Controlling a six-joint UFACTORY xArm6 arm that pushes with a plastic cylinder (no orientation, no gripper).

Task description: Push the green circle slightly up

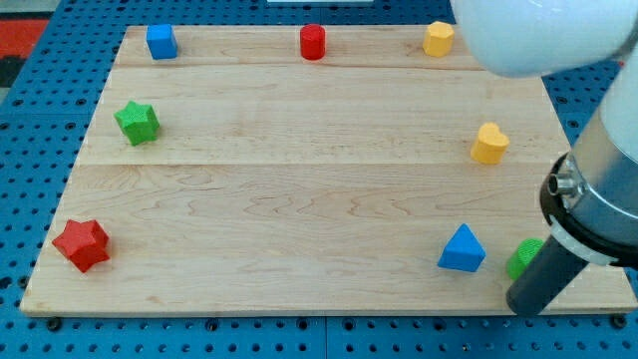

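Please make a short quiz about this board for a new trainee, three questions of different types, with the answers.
1. True or false: the green circle is partly hidden by my tip.
2. Which block lies nearest the green circle? A) red star B) blue triangle C) blue cube
3. Fill in: the green star lies toward the view's ____ side.

Key: 1 true; 2 B, the blue triangle; 3 left.
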